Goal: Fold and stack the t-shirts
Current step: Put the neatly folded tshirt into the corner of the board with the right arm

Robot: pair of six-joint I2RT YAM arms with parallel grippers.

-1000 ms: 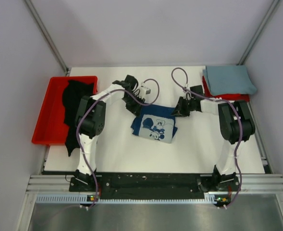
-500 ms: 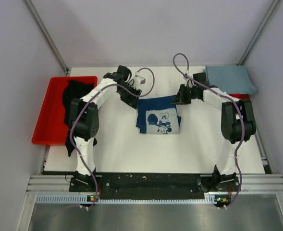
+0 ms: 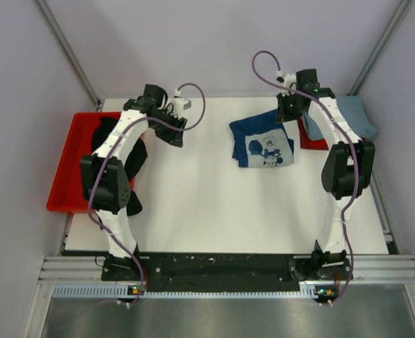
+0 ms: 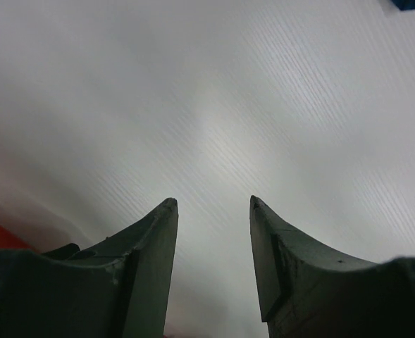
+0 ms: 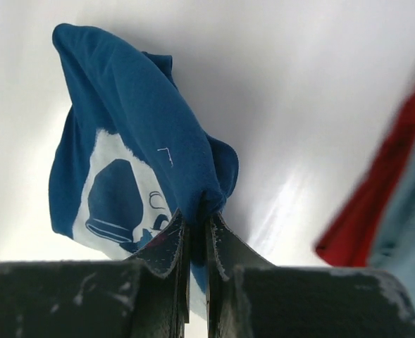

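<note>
One navy t-shirt (image 5: 129,134) pinched in right hand (image 5: 195,220), left hand (image 4: 212,203) spread, well apart

The white tabletop (image 3: 193,208) is lying open across its middle and near edge. A red plastic tray (image 3: 60,189) holding a black cloth t-shirt (image 3: 103,125) is crowding the left edge. A navy blue t-shirt with a white print (image 3: 262,144), a red t-shirt and a pale grey-blue t-shirt (image 3: 362,120) are blocking the far-right corner.

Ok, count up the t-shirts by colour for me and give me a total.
navy blue t-shirt: 1
black t-shirt: 1
pale grey-blue t-shirt: 1
red t-shirt: 1
Total: 4
</note>
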